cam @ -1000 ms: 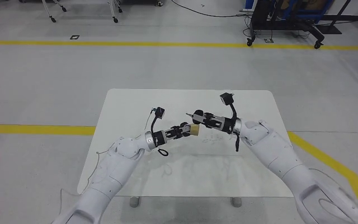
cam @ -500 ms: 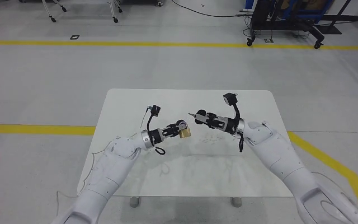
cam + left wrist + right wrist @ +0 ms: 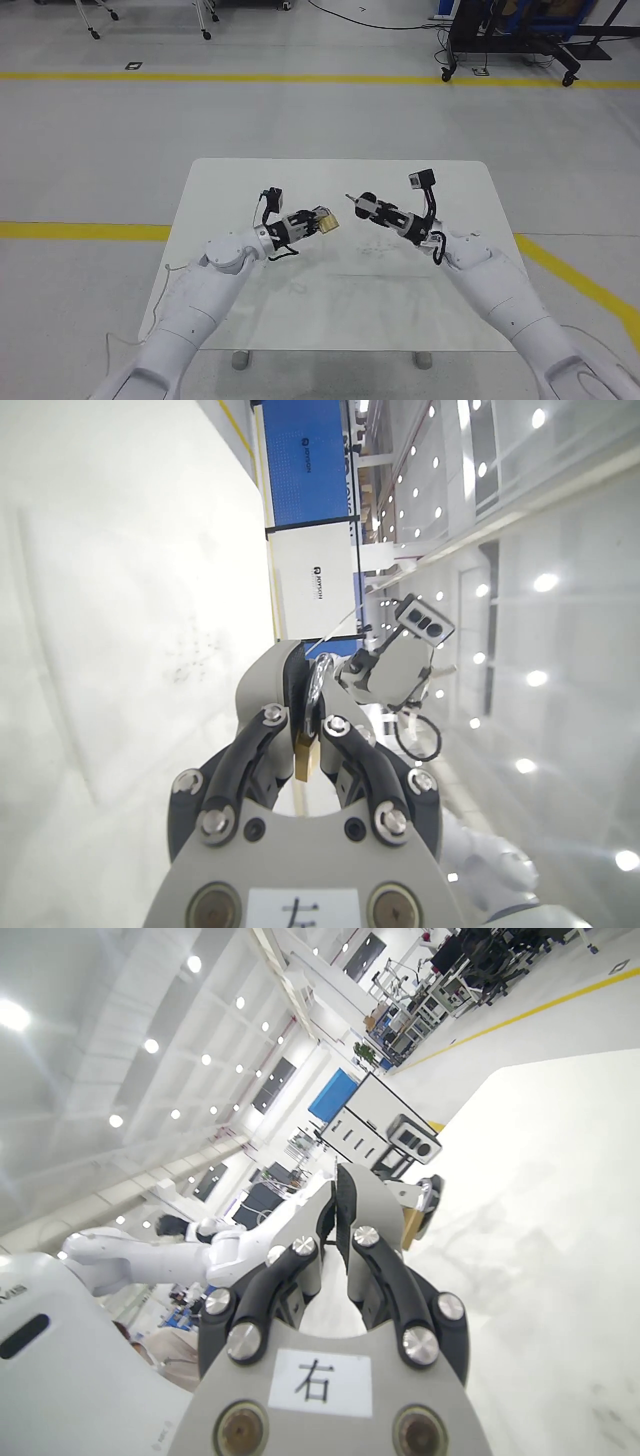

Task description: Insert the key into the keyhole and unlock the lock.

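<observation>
Two arms over the white, round-cornered surface, claws facing one another above its middle. The left claw is closed on a small rectangular brass padlock with a silver shackle. Its dark pads clamp the shackle from both sides, and the brass body shows through the gap between the finger links, off the surface. The right claw has its fingers pressed nearly together on a slim silver metal key. In the top view the blade juts from the fingertips toward the padlock; in the right wrist view the key is hidden between the pads. Key tip and padlock lie near each other but apart, the key outside the keyhole. Each claw's base carries a white rectangular label with one black character. Beyond the left claw stand blue and white panels bearing small dark logos. Faint grey scuffs mark the surface; yellow lines cross the grey floor
</observation>
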